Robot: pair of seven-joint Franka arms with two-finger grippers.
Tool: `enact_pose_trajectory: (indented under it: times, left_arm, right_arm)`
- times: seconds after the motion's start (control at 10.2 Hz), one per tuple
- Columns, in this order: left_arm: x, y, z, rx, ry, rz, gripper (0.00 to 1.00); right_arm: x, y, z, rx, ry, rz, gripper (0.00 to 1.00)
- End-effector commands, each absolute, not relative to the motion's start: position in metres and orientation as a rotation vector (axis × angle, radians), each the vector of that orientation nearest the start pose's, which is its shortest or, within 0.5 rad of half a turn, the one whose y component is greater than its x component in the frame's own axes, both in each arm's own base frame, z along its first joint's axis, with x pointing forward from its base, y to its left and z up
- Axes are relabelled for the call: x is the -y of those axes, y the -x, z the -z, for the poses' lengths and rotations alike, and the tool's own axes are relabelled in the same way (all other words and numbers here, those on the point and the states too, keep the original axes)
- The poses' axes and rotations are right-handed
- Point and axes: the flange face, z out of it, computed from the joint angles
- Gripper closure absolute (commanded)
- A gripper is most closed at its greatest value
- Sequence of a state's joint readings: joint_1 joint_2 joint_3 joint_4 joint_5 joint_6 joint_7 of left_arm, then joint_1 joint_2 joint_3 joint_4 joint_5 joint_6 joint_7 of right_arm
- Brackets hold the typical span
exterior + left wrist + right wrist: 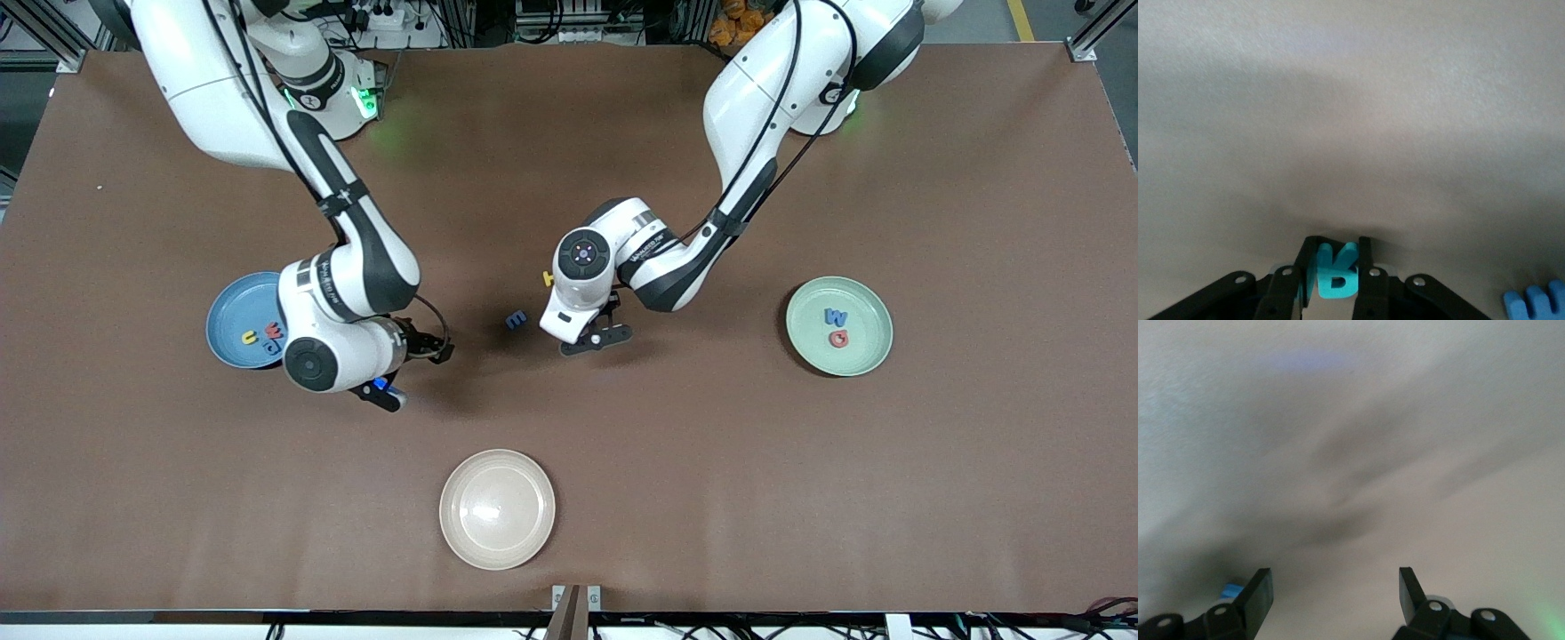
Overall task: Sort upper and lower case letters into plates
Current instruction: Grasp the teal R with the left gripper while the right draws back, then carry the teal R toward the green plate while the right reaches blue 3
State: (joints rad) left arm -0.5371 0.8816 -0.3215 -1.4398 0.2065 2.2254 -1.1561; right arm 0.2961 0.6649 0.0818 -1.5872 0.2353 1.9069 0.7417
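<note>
The worktop (800, 498) is brown. The left gripper (1331, 277) is low over the middle of the worktop. Its fingers (1288, 287) are clamped on a teal letter (1333, 275). A blue letter (516, 319) lies on the worktop just beside this gripper, toward the right arm's end. A yellow letter (548, 278) lies near it too, farther from the front camera, and the left arm partly hides it.

The right gripper (411, 369) is over the worktop, beside the blue plate (233, 307). Its fingers (1258, 597) are wide apart, with nothing between them.

The blue plate sits toward the right arm's end of the worktop. The right arm covers part of it. In it are a yellow letter (250, 337), a red letter (273, 331) and a bit of a blue letter (270, 348), all close together.

The green plate (867, 302) sits toward the left arm's end. It holds 2 letters. The blue one (836, 316) is farther from the front camera, and the red one (838, 338) is just beside it, nearer.

A cream plate (497, 508) sits nearest to the front camera, about midway between the 2 ends. It is well apart from both other plates.
</note>
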Motion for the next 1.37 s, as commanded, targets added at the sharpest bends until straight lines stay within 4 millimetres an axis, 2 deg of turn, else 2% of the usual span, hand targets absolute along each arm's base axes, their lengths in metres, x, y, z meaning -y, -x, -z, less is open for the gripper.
enact_pose_trajectory:
  times: [0.0,0.2,0.39,0.49,0.59,0.68,0.88,1.07,1.17,1.27]
  left_arm:
    - [0.500,-0.510,-0.189,0.463,3.100,-0.189,1.00]
    - [0.491,-0.521,-0.202,0.504,3.098,-0.203,1.00]
    - [0.488,-0.522,-0.210,0.516,3.098,-0.218,1.00]
    - [0.472,-0.535,-0.222,0.543,3.082,-0.223,1.00]
    - [0.464,-0.542,-0.234,0.563,3.086,-0.232,1.00]
    - [0.445,-0.556,-0.242,0.598,3.076,-0.234,1.00]
    - [0.411,-0.576,-0.272,0.557,3.071,-0.248,1.00]
    - [0.379,-0.588,-0.297,0.537,3.053,-0.256,1.00]
    - [0.350,-0.598,-0.310,0.509,3.048,-0.260,1.00]
    - [0.320,-0.611,-0.321,0.484,3.052,-0.264,1.00]
  right_arm:
    - [-0.251,-0.612,-0.231,-0.786,2.919,-0.655,0.11]
    - [-0.247,-0.614,-0.230,-0.795,2.913,-0.653,0.11]
    - [-0.254,-0.613,-0.230,-0.790,2.912,-0.648,0.11]
    - [-0.261,-0.612,-0.231,-0.810,2.901,-0.635,0.11]
    - [-0.278,-0.608,-0.233,-0.850,2.899,-0.600,0.11]
    - [-0.299,-0.600,-0.234,-0.905,2.902,-0.588,0.11]
    - [-0.328,-0.592,-0.232,-0.971,2.879,-0.503,0.11]
    - [-0.359,-0.575,-0.222,-1.012,2.891,-0.471,0.11]
    - [-0.372,-0.564,-0.216,-1.017,2.904,-0.436,0.11]
    - [-0.376,-0.559,-0.210,-1.022,2.933,-0.383,0.11]
